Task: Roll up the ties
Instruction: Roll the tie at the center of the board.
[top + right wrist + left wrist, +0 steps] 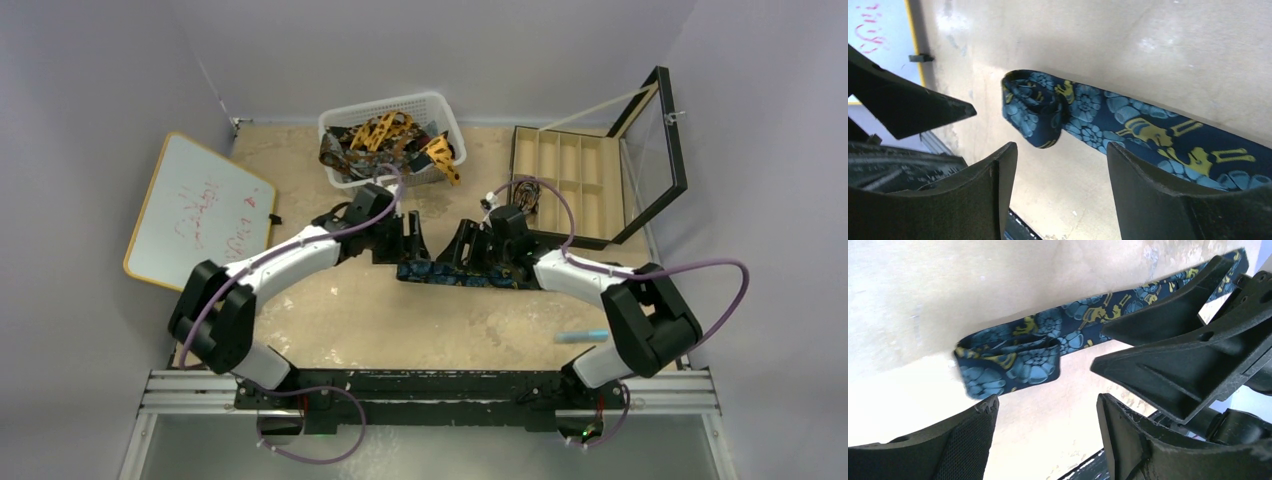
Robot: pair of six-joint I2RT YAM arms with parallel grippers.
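A navy tie [445, 272] with blue and gold print lies flat on the table between my two grippers. Its left end is folded into a small loose roll [1013, 365], which also shows in the right wrist view as the roll [1037, 107]. My left gripper [1048, 402] is open just in front of that roll, nothing between its fingers. My right gripper [1062, 150] is open too, empty, one finger over the flat length of the tie. In the top view the left gripper [410, 240] and right gripper [470, 245] stand close together above the tie. An orange-yellow tie [385, 130] and a dark brown tie [340, 150] lie in the basket.
The white mesh basket [385, 104] stands at the back centre. A black compartment box [570, 180] with its glass lid [655, 150] raised is at the back right. A whiteboard [200, 210] lies at the left. A small light blue object [582, 335] sits near the right arm's base.
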